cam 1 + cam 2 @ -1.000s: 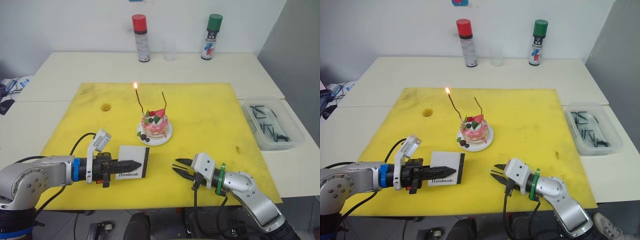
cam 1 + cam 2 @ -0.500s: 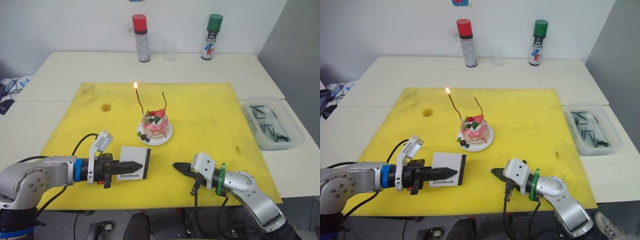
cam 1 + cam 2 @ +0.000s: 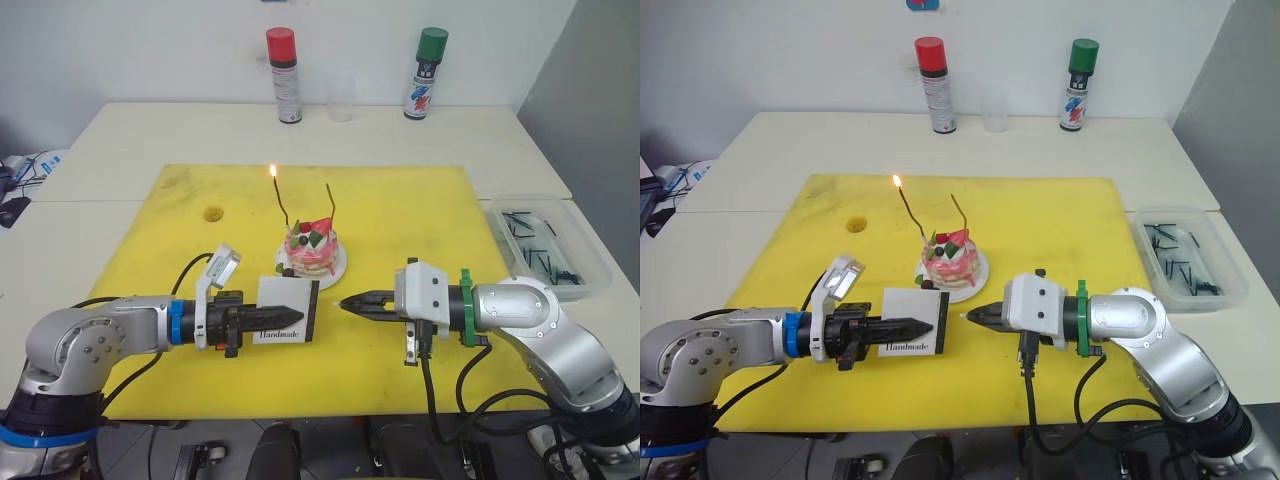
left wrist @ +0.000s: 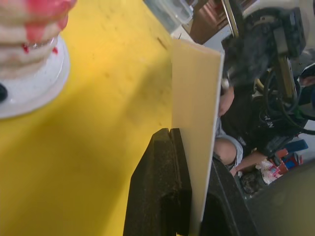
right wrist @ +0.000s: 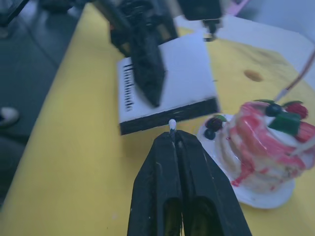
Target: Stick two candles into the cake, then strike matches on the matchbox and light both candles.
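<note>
Cake: we see the cake [image 3: 312, 249] mid-mat, one candle [image 3: 279, 195] lit, the other candle [image 3: 331, 205] unlit.
Matchbox: our left gripper [image 3: 292, 317] clamps the matchbox [image 3: 288, 309], now raised upright beside the plate.
Match: our right gripper [image 3: 971, 314], partly open a second ago, has closed on a match [image 5: 172, 123] and swung its head to the strip.
Meaning: we judge striking comes next.

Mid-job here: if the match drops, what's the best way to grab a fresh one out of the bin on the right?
Judging by pose, take a match in the clear bin by its middle, from straight above. The sticks lie flat and scattered, and the bin's walls block any side approach. Choose one lying apart and close the right end effector across its width.
</note>
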